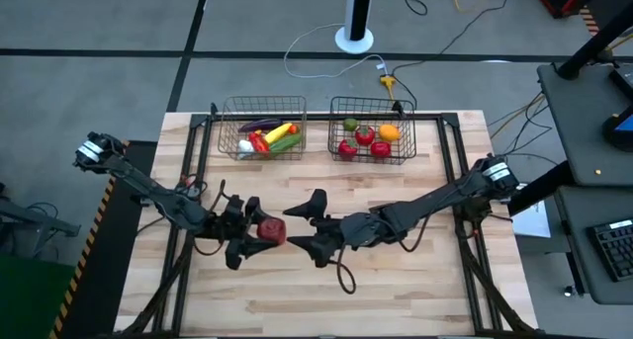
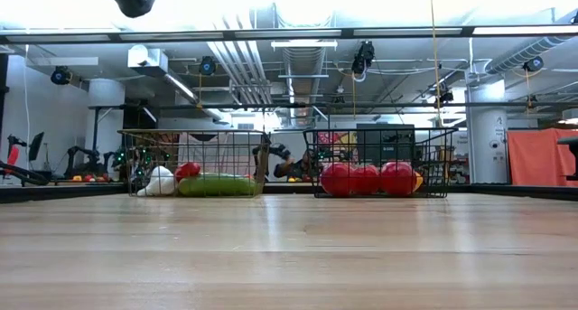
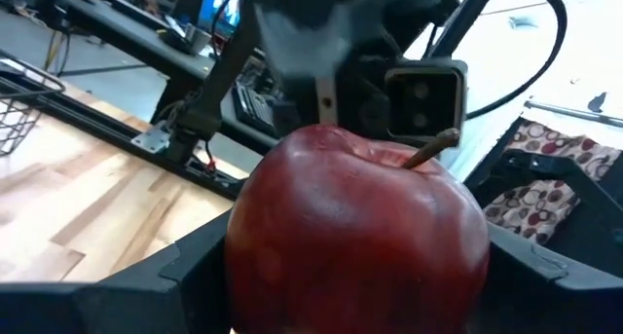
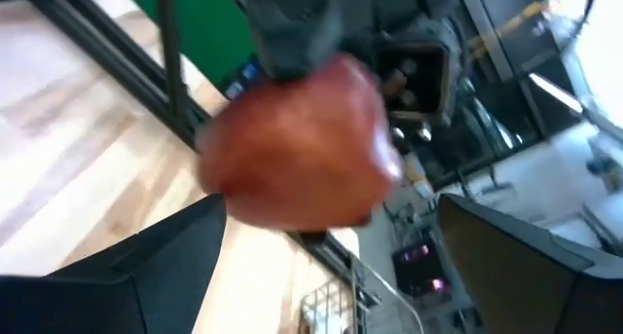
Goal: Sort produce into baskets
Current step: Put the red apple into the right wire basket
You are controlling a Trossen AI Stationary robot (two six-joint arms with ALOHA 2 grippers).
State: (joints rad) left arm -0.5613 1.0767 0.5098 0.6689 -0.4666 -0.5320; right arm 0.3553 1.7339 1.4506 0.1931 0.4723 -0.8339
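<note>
Because the glossy red apple [image 1: 270, 230] sits clamped in the left gripper [image 1: 259, 234] jaws above the wooden table [image 1: 396, 280], the right gripper [image 1: 315, 228] faces it with jaws wide, apparently for a handover toward the fruit-filled wire basket [image 1: 406, 153].

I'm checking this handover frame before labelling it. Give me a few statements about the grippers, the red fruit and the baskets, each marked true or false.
1. The left gripper is closed on a red apple. True.
2. The right gripper is clamped shut on the apple. False: its fingers stand wide open, facing the apple from the other side.
3. The left basket holds long pieces, among them a green cucumber. True.
4. The right basket is empty. False: it holds round red pieces and an orange one.
5. The apple rests on the table. False: it is held above the wood, out of the low view.
</note>
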